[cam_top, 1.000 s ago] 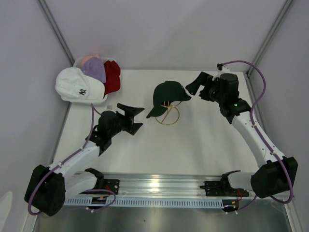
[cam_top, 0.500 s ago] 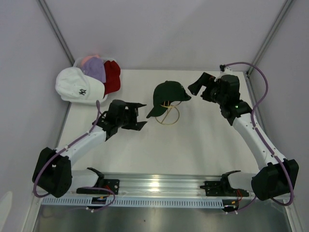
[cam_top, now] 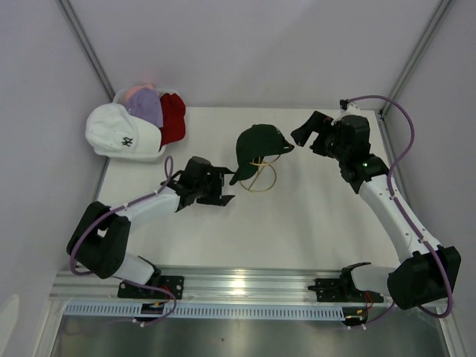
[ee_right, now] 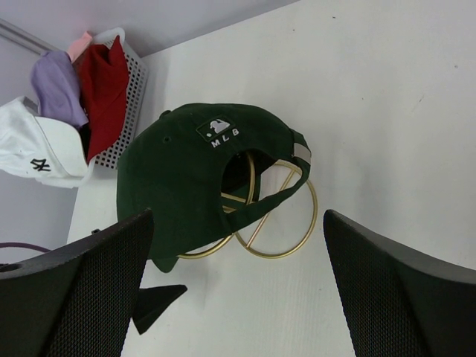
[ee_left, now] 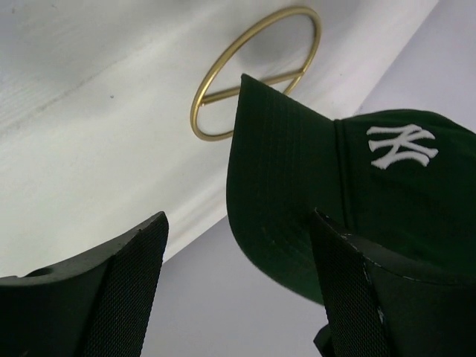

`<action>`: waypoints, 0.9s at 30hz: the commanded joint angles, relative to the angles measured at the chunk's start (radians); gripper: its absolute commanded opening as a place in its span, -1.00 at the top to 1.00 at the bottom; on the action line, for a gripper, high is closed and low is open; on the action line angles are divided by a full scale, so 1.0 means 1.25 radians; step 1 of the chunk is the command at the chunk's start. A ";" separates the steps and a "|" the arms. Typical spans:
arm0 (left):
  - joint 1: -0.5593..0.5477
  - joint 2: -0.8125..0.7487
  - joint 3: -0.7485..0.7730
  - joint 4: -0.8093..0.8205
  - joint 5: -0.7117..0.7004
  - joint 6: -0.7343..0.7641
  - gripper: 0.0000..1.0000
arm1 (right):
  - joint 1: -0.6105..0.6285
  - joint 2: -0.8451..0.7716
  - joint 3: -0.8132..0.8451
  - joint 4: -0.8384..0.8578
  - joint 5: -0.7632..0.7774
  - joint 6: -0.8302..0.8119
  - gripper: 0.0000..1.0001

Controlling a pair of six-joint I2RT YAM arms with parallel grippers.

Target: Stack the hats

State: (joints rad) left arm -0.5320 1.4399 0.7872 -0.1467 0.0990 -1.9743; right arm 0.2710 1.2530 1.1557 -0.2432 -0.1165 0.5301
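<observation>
A dark green cap (cam_top: 258,141) sits on the gold wire stand (cam_top: 260,178) at mid table, brim pointing down-left. My left gripper (cam_top: 226,186) is open, just left of the brim tip; in the left wrist view the brim (ee_left: 275,208) hangs between and beyond my fingers, gripper (ee_left: 238,290). My right gripper (cam_top: 302,142) is open and empty, right of the cap; in its wrist view the cap's back strap (ee_right: 256,204) lies ahead of the gripper (ee_right: 238,297). A white cap (cam_top: 117,134), lavender cap (cam_top: 145,108), red cap (cam_top: 173,117) and pink cap (cam_top: 136,91) lie at the far left.
The white mesh basket (ee_right: 123,141) holding the other caps stands at the table's far left corner. Grey walls close in the back and sides. The stand's gold ring base (ee_left: 223,82) rests on the white table (cam_top: 312,216).
My left arm has stretched right, bringing the open gripper up to the green cap's brim. The cap has shifted slightly on the stand. The right gripper has barely moved.
</observation>
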 commanded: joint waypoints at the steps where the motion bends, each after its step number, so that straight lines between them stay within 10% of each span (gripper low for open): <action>1: -0.001 0.030 0.017 0.055 -0.015 -0.135 -0.58 | 0.000 -0.027 0.001 0.006 0.016 -0.013 -0.99; 21: -0.142 0.049 0.010 0.078 -0.212 -0.535 -0.55 | 0.004 -0.023 -0.054 0.036 -0.037 0.032 -0.99; 27: -0.165 0.057 -0.005 0.106 -0.273 -0.497 -0.47 | 0.004 -0.023 -0.052 0.033 -0.059 0.015 -0.99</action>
State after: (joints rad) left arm -0.7319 1.5097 0.7872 -0.0593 -0.1585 -1.9831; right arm 0.2718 1.2499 1.0885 -0.2333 -0.1677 0.5606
